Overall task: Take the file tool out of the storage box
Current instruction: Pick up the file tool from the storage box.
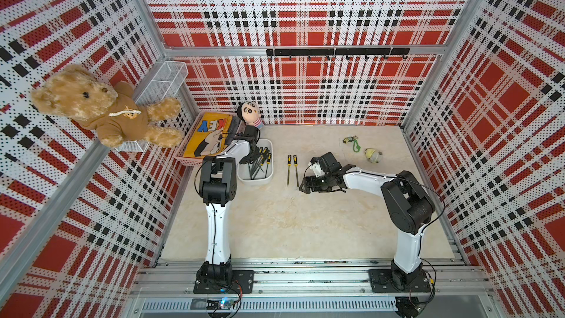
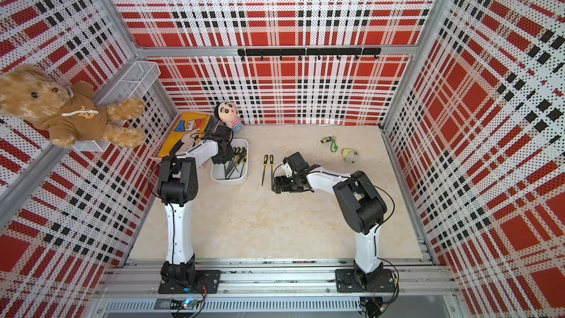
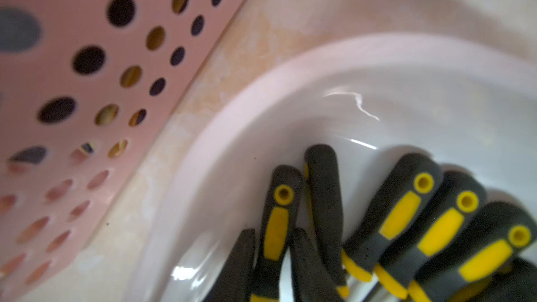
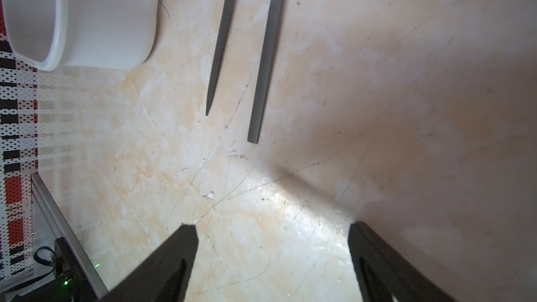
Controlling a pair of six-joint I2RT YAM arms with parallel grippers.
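Note:
The white storage box (image 1: pixel 255 181) (image 2: pixel 229 181) stands left of centre and holds several black-and-yellow file tools (image 1: pixel 260 163) (image 2: pixel 236 160). My left gripper (image 1: pixel 252 156) (image 2: pixel 224 156) reaches down into its far end. In the left wrist view its two black fingers (image 3: pixel 241 257) stand on either side of one file handle (image 3: pixel 279 181), and the left gripper (image 3: pixel 274 232) is closing but not yet shut on it, inside the box's rim (image 3: pixel 232 106). Two files (image 1: pixel 292 169) (image 2: pixel 268 169) lie side by side on the table. My right gripper (image 1: pixel 302 186) (image 2: pixel 274 187) (image 4: pixel 271 226) hovers open and empty beside their tips (image 4: pixel 255 129).
A pink perforated basket (image 1: pixel 185 160) (image 3: pixel 72 82) with a yellow bag sits right against the box's left. Behind it stands a doll (image 1: pixel 249 114). A green keychain (image 1: pixel 354 143) and a small yellow toy (image 1: pixel 373 156) lie at the back right. A teddy bear (image 1: pixel 101 105) hangs on the left wall.

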